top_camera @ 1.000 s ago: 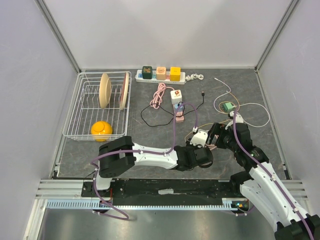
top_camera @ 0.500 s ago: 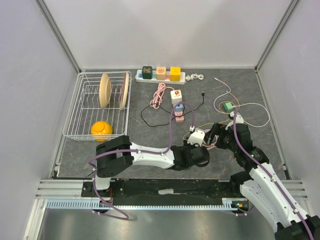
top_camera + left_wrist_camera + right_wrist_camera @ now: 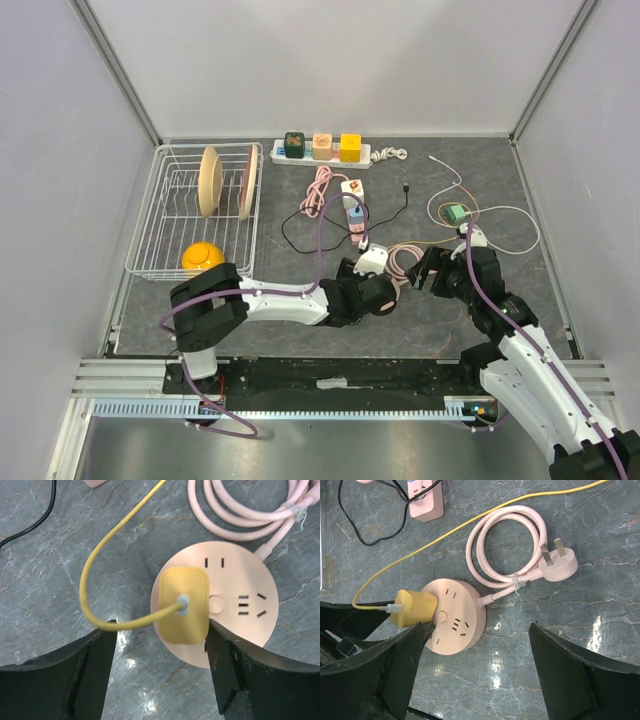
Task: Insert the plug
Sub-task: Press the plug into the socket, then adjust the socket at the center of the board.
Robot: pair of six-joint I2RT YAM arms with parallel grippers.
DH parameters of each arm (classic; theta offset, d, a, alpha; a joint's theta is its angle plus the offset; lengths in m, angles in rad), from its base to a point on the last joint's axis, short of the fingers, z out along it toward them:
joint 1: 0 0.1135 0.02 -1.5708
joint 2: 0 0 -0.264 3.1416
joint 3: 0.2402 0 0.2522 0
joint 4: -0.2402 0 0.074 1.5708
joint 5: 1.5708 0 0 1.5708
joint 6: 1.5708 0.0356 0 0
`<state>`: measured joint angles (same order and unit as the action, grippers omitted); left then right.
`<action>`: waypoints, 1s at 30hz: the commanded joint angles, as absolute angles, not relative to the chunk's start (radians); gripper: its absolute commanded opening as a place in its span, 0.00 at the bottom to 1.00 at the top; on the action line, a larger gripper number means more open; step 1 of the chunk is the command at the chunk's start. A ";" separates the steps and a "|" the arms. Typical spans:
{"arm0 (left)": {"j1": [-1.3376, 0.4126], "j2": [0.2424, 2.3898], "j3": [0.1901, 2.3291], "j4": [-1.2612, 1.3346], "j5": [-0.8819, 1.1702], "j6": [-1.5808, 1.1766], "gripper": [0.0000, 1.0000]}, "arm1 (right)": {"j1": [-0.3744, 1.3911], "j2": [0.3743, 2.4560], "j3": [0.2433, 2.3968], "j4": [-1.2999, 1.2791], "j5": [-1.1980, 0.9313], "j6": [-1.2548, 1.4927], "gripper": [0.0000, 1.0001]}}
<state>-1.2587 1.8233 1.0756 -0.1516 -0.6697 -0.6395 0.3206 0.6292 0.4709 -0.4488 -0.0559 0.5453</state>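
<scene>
A yellow plug (image 3: pixel 184 605) sits in the round pink socket (image 3: pixel 242 587) on the grey tabletop, with its yellow cable (image 3: pixel 95 565) looping off to the left. My left gripper (image 3: pixel 161 627) is open above it. Its right finger stands just beside the plug's edge and its left finger is well clear. In the right wrist view the same plug (image 3: pixel 412 609) shows in the socket (image 3: pixel 457 620), to the left of my open right gripper (image 3: pixel 479 630), which has nothing between its fingers. From the top view, the left gripper (image 3: pixel 383 270) and right gripper (image 3: pixel 428 270) face each other over the socket's pink cord (image 3: pixel 405 257).
The socket's coiled pink cord (image 3: pixel 507 545) ends in a loose pink plug (image 3: pixel 560 562). A pink adapter (image 3: pixel 426 502) with black wire lies beyond. A wire dish rack (image 3: pixel 150 235) with plates and a yellow bowl (image 3: pixel 202 258) stands left. A power strip (image 3: pixel 320 148) lies at the back, a green device (image 3: pixel 455 213) right.
My left gripper has opened and let go of the yellow plug, which stays in the socket. The left arm has shifted left and back. The right arm has not moved.
</scene>
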 commanded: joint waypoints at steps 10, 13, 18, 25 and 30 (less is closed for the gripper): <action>-1.262 1.698 1.132 -0.354 -0.598 -0.692 0.77 | 0.324 0.647 0.505 -0.385 -0.061 0.540 0.93; -1.249 1.707 1.161 -0.347 -0.600 -0.693 0.73 | 0.324 0.649 0.505 -0.382 -0.061 0.540 0.93; -1.227 1.724 1.177 -0.301 -0.575 -0.678 0.70 | 0.324 0.649 0.505 -0.382 -0.064 0.543 0.93; -1.220 1.753 1.207 -0.270 -0.555 -0.675 0.67 | 0.324 0.644 0.500 -0.383 -0.064 0.551 0.93; -1.206 1.782 1.221 -0.267 -0.558 -0.695 0.61 | 0.324 0.643 0.491 -0.380 -0.064 0.557 0.93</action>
